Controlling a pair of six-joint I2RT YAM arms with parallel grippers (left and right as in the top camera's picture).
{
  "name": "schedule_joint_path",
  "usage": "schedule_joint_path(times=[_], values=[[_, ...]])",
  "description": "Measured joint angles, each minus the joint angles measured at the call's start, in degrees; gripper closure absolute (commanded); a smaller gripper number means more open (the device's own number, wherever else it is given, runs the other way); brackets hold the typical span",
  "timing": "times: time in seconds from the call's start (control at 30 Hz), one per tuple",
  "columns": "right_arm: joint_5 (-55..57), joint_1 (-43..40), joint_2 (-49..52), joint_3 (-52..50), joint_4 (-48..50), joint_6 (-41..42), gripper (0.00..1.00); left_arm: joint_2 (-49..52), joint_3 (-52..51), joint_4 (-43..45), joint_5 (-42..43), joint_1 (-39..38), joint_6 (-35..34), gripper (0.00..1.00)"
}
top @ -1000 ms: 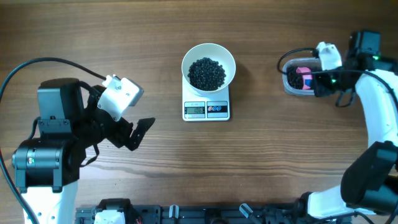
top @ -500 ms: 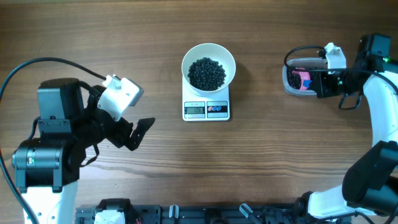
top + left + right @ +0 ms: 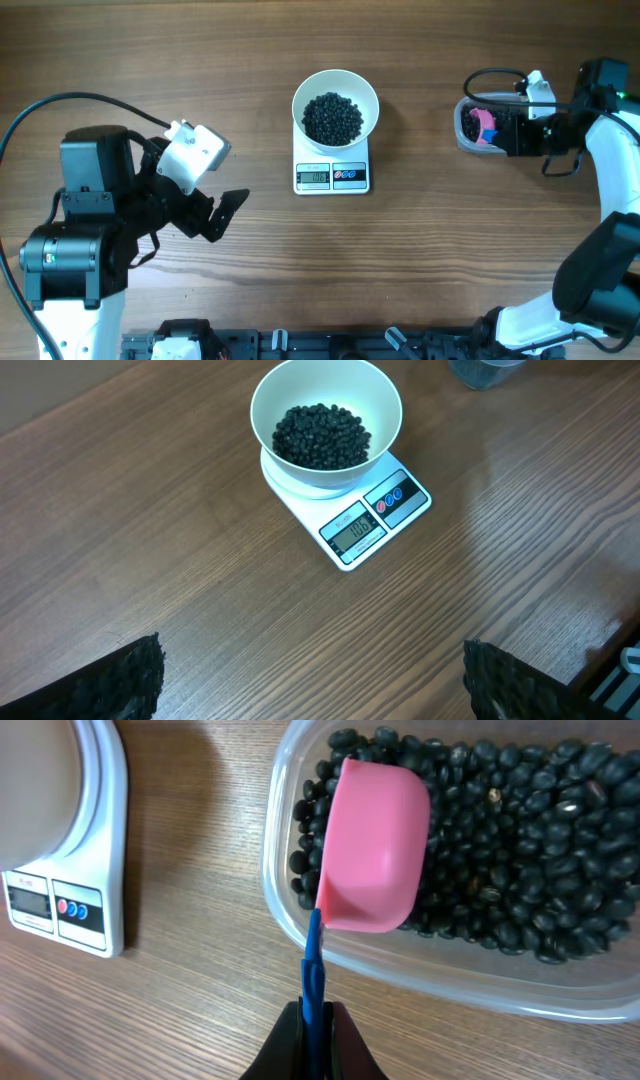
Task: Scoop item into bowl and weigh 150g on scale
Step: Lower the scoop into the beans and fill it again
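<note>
1. The right gripper (image 3: pixel 503 135) is pinching the thin blue handle (image 3: pixel 313 965) of the pink scoop (image 3: pixel 375 845), with both fingers pressed tight on it.
2. The scoop is sitting inside the clear tub (image 3: pixel 420 975), at the end nearest the scale, and its cup is lying right over the black pellets (image 3: pixel 500 850) piled in there. From the fingertips in the right wrist view, those pellets are spreading from about 12 to 2 o'clock, near the gripper.
3. The other heap of pellets is sitting in the white bowl (image 3: pixel 335 78), a dark mound covering the bottom. In the overhead view that bowl is lying at 9 o'clock from the right gripper, well apart from it.
4. The bowl is resting on the kitchen scale (image 3: pixel 332 177), on its 12 o'clock half, and the display and three buttons are showing at the 6 o'clock edge. The digits are lit, but they're too small for me to read for sure.
5. The left gripper (image 3: pixel 222 213) is hanging over the wooden table (image 3: pixel 420 260) with its fingers spread wide and nothing between them.
6. In the overhead view the bowl and scale are lying at roughly 2 to 3 o'clock from the left gripper, well apart.
</note>
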Motion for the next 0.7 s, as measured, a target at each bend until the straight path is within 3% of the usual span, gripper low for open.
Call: schedule_joint_path(times=[0.33,0.7], values=[[-9.2,-8.1,1.6,0.0,-0.8,1.9,0.96,0.0,0.0,0.0,0.0,0.0,0.0,0.0],[-11.6,-8.7,1.6,0.0,-0.8,2.1,0.96,0.0,0.0,0.0,0.0,0.0,0.0,0.0]])
